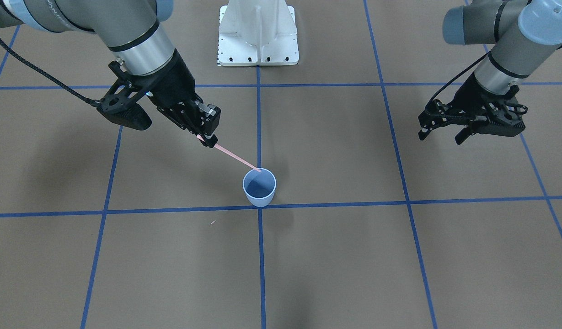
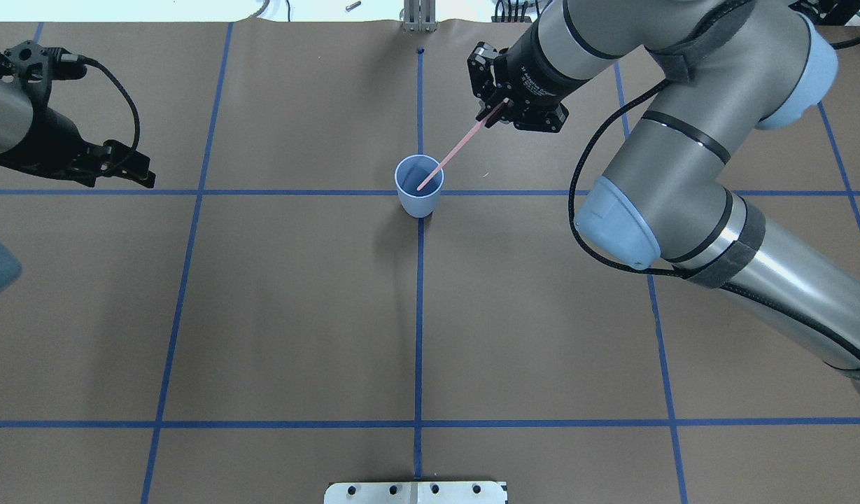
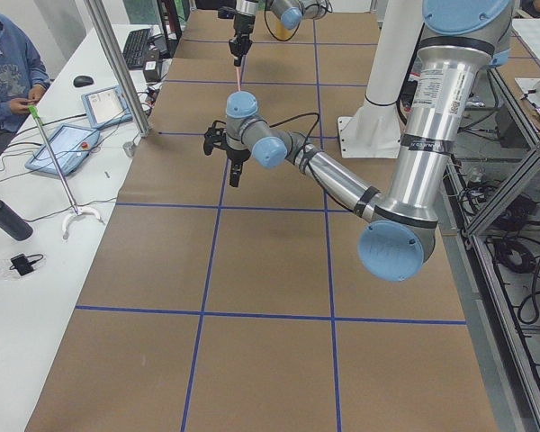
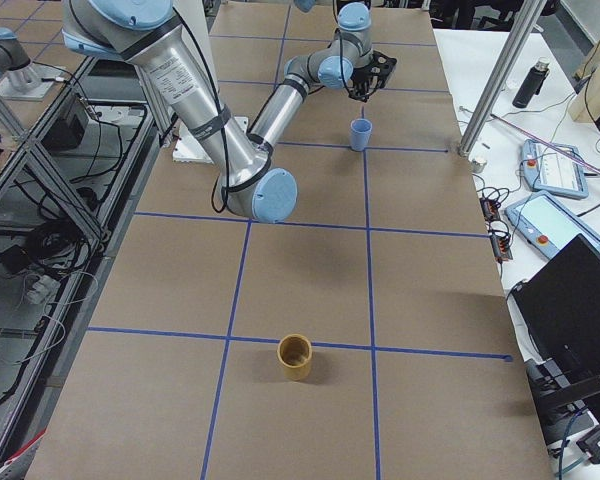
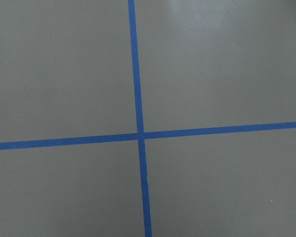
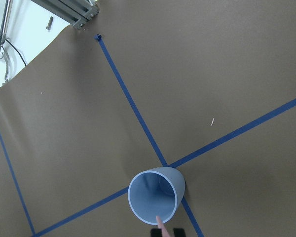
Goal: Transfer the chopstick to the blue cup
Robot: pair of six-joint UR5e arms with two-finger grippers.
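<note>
The blue cup (image 1: 259,187) stands upright on the brown table at a tape crossing; it also shows in the overhead view (image 2: 419,185), the right wrist view (image 6: 154,195) and the exterior right view (image 4: 360,134). My right gripper (image 1: 210,139) (image 2: 496,115) is shut on the upper end of the pink chopstick (image 1: 235,157) (image 2: 454,150). The stick slants down, its lower tip (image 6: 160,220) at the cup's mouth. My left gripper (image 1: 441,132) (image 2: 132,171) is open and empty, far off to the side of the cup.
The white robot base plate (image 1: 258,36) sits behind the cup. A tiny white fleck (image 1: 212,222) lies near the cup. A tan cup (image 4: 295,357) stands far along the table on my right. Blue tape lines (image 5: 138,136) grid the table.
</note>
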